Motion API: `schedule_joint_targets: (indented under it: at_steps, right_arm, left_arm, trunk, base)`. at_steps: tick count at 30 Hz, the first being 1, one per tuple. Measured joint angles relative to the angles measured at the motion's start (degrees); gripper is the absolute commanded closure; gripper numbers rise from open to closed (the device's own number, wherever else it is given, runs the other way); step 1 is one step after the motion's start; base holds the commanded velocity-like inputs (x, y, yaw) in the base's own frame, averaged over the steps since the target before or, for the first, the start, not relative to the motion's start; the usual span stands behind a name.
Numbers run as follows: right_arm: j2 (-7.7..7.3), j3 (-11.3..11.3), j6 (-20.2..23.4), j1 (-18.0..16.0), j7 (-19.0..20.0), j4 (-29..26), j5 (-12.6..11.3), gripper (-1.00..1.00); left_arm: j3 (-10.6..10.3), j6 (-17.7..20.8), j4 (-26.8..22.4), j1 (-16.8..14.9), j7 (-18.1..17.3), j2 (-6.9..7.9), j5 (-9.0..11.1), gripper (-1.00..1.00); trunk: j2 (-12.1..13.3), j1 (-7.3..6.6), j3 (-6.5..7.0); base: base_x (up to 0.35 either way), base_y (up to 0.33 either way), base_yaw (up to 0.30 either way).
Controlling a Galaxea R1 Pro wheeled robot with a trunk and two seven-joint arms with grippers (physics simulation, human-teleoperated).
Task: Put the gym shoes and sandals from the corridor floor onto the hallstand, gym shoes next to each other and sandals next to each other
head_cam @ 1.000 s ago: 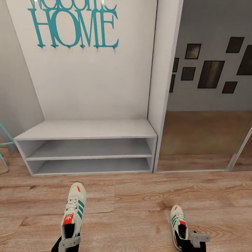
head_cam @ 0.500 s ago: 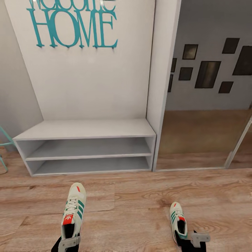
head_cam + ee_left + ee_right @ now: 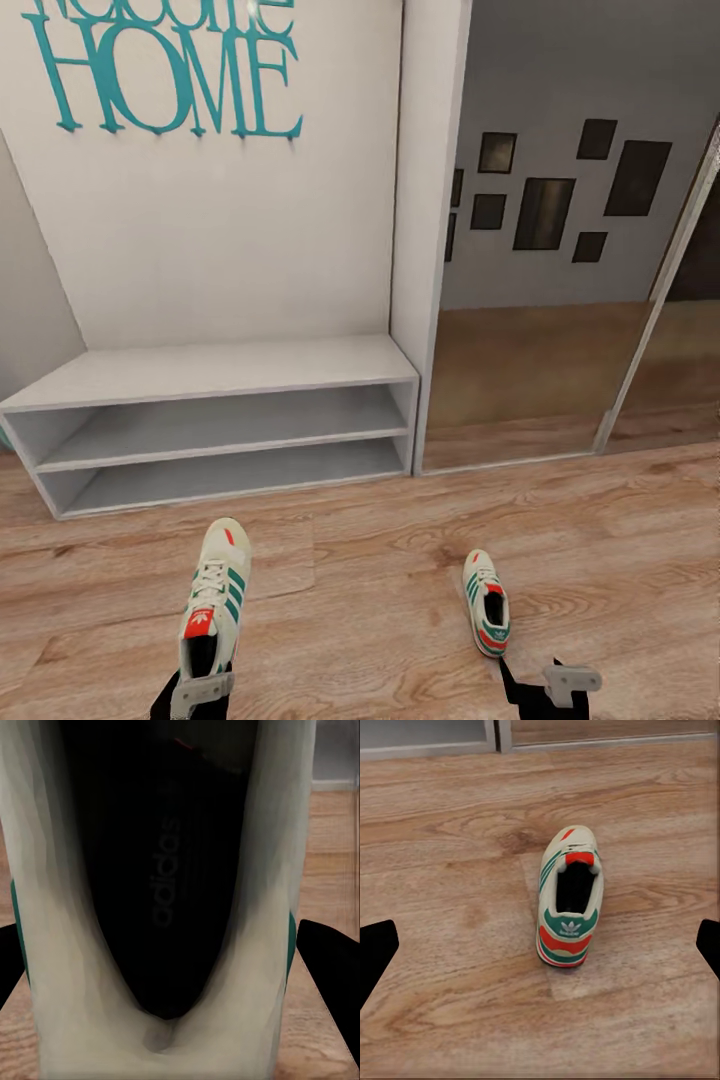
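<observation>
One gym shoe (image 3: 215,598) sits at the lower left of the head view, toe pointing toward the grey bench (image 3: 220,420), its heel end caught in the left gripper (image 3: 203,690), which is clenched on the shoe; in the left wrist view the shoe's dark inside with its printed brand name (image 3: 166,881) fills the space between the two black fingertips (image 3: 330,967), which press at either side of its off-white walls. Whether this shoe is lifted off the boards or resting on them cannot be told. The other gym shoe (image 3: 486,614) lies on the corridor floor (image 3: 400,560) to the right, well apart from the first, upright on its sole with toe toward the wall. The right gripper (image 3: 555,690) hovers just behind and to the right of its heel, released, jaws spread wide with nothing between them; the right wrist view shows that shoe (image 3: 569,898) from behind, green and red heel patch facing the camera, apart from both finger tips (image 3: 375,952). Beyond the shoes stands the bench with two long shelf slots under a plain tall back panel bearing teal letters (image 3: 165,75). To its right a mirror panel (image 3: 545,250) reflects dark picture frames and wood flooring.
</observation>
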Motion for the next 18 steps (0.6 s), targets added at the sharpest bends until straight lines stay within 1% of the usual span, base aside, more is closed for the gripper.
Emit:
schedule_joint_targets:
  at_steps: [7,10,12,14,15,16,17,18]
  right_arm:
    - [-0.18,0.0,0.1,0.0,0.1,-0.3,0.0,-1.00]
    - [-0.38,0.1,0.2,0.0,0.1,-1.3,0.0,-1.00]
    - [-0.45,0.1,0.6,-0.1,0.2,-2.5,0.1,-1.00]
    - [-0.49,0.1,1.5,-0.5,0.2,-3.5,0.3,-1.00]
    - [-0.50,0.1,2.8,-1.4,0.2,-4.3,0.4,-1.00]
    - [-0.48,0.1,5.4,-3.3,0.2,-5.5,0.7,-1.00]
    - [-0.47,0.2,6.5,-4.2,0.2,-5.8,0.8,-1.00]
    - [-0.47,0.3,8.8,-5.7,0.3,-6.4,0.9,-1.00]
  left_arm:
    - [-0.1,0.4,-0.8,-0.5,-0.3,-0.17,-0.1,1.00]
    - [-0.1,0.7,-1.4,-0.8,-1.3,-0.34,-0.2,1.00]
    - [-0.5,1.0,-2.8,-1.1,-2.6,-0.46,-0.2,1.00]
    - [-1.4,1.2,-4.8,-1.5,-3.9,-0.50,-0.1,1.00]
    - [-2.1,1.7,-6.8,-1.8,-4.7,-0.55,-0.2,1.00]
    - [-3.2,3.1,-10.2,-2.0,-5.5,-0.60,-0.2,1.00]
    - [-3.5,3.8,-11.7,-2.0,-5.7,-0.59,0.1,1.00]
    - [-4.2,5.3,-14.1,-2.0,-5.9,-0.62,0.1,1.00]
  trunk:
    - [0.0,0.00,0.00]
    - [0.0,0.00,0.00]
    - [0.0,0.00,0.00]
    - [0.0,0.00,0.00]
    - [0.0,-0.01,0.01]
    - [0.0,-0.01,0.02]
    - [0.0,0.00,0.01]
    - [0.0,-0.01,0.02]
  base:
    - [-0.005,0.005,-0.017]
    - [-0.001,0.001,-0.004]
    - [0.000,0.000,-0.002]
    - [0.000,0.000,0.000]
    - [0.000,0.000,0.000]
    - [0.000,0.000,0.000]
    - [0.000,0.000,0.000]
    - [0.000,0.000,0.000]
